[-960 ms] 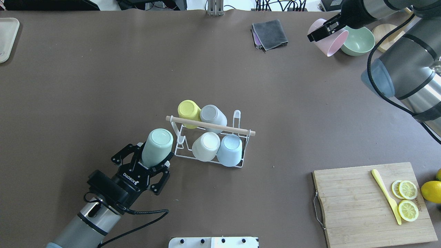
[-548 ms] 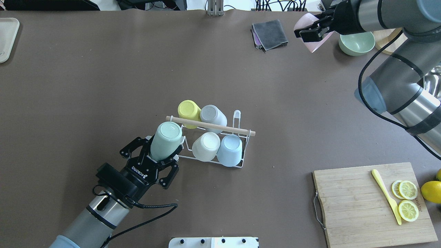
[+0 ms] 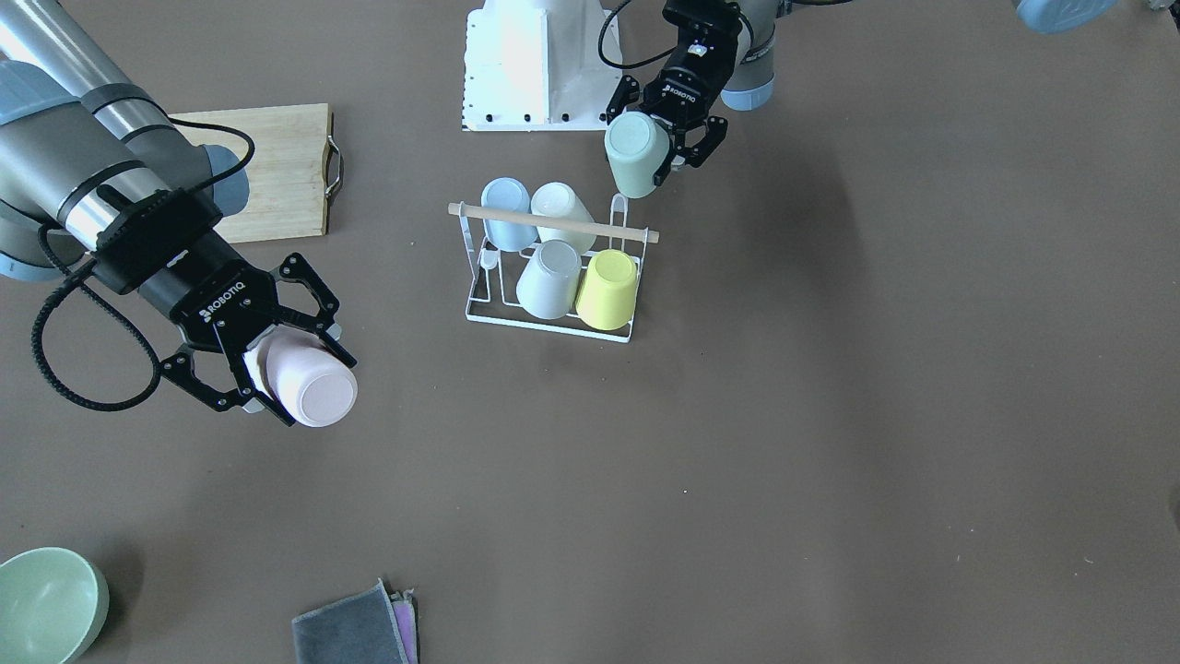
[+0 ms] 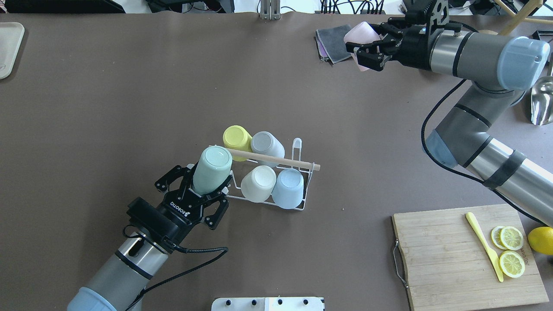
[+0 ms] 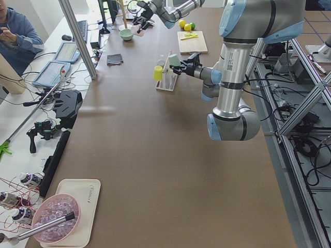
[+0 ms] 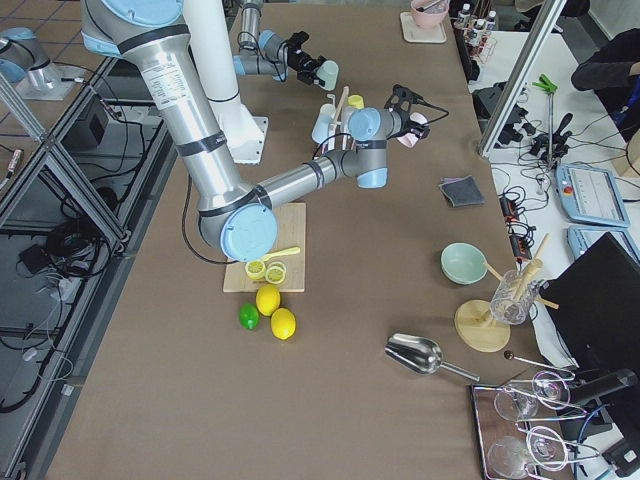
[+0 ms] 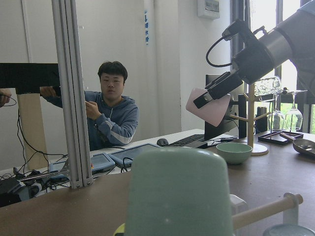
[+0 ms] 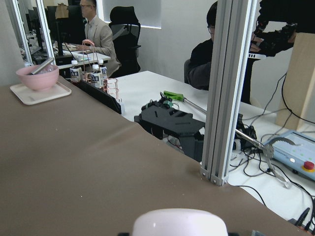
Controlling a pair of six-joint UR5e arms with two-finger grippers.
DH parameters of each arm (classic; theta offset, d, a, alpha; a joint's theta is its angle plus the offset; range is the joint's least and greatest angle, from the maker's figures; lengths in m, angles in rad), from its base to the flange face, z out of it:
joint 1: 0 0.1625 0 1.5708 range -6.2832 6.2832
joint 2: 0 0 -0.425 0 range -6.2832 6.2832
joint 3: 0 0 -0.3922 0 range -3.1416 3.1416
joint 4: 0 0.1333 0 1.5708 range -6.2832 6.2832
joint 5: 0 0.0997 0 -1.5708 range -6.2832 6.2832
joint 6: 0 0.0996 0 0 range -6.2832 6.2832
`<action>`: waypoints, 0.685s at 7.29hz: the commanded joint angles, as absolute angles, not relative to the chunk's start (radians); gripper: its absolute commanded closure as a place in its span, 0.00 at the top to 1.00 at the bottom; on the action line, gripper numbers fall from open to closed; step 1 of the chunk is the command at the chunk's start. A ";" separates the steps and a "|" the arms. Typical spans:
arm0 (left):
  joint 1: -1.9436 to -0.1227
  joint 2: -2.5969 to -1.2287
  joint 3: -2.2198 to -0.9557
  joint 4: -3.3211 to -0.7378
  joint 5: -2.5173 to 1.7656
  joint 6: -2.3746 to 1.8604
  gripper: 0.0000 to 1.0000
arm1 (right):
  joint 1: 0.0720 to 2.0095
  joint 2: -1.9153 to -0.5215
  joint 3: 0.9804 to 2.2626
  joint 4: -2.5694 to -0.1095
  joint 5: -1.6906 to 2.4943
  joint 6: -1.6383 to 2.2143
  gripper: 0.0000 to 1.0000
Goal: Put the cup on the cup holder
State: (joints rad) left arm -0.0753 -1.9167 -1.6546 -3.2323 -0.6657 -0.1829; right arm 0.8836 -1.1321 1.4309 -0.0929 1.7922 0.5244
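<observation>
The cup holder [image 4: 298, 163] is a white wire rack with a wooden rod. It stands mid-table and holds yellow [image 4: 236, 137], grey [image 4: 268, 144], white [image 4: 258, 183] and light blue [image 4: 287, 188] cups, upside down. My left gripper [image 4: 203, 192] is shut on a mint green cup [image 4: 211, 170], tilted, bottom up, at the rack's left end and over the rod's tip. This cup also shows in the front view [image 3: 631, 152]. My right gripper [image 4: 367, 49] is shut on a pink cup [image 4: 360, 34], held in the air far from the rack, over the back of the table.
A grey cloth [image 4: 335, 43] lies behind the right gripper. A wooden cutting board [image 4: 453, 259] with lemon slices and a yellow knife sits front right, a lemon [image 4: 542, 239] beside it. A green bowl [image 3: 46, 604], a metal scoop [image 4: 542, 101] and a tray [image 4: 8, 47] lie at the edges.
My left gripper has carried the mint cup right and forward, up to the rack's left end. My right arm has swung the pink cup left, away from the green bowl.
</observation>
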 commanded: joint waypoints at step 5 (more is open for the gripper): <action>-0.114 -1.960 -1.574 -3.238 -0.721 -0.187 0.41 | 0.658 -1.020 1.183 0.516 1.522 0.678 0.00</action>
